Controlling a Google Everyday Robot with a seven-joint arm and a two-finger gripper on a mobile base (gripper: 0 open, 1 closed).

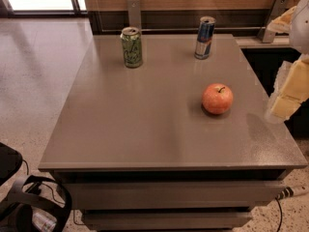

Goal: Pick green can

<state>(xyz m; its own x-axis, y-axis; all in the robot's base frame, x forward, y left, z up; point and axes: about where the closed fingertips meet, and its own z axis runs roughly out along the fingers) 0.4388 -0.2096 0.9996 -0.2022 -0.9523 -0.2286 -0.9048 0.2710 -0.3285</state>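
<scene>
- At the far left of the table, the green can stands upright with its silver top up. It is close to the back edge and has bare tabletop all round it.
- At the right edge of the view, the pincer hangs just beside the table's right side, roughly level with the apple. Only a pale, yellowish part of it shows, but it is open. Nothing is seen in its grip.
- The coming move turns on one relation: the green can lies well apart from the pincer, diagonally across the table, leftward and farther back.
- The apple sits near the pincer, between it and the middle of the table. The blue can stands upright at the back, to the right of the green can and well apart from it.
- By my judgement, a straight reach runs over or just behind the apple and in front of the blue can, so the arm needs to pass clear of both.
- The green can's long axis is vertical, which probably suits a grasp round its body from the side.
- There is only one arm, so no choice of side arises.
- The approach has not yet closed any of the gap, and a careless nudge could tip the can or push it toward the back edge.
</scene>
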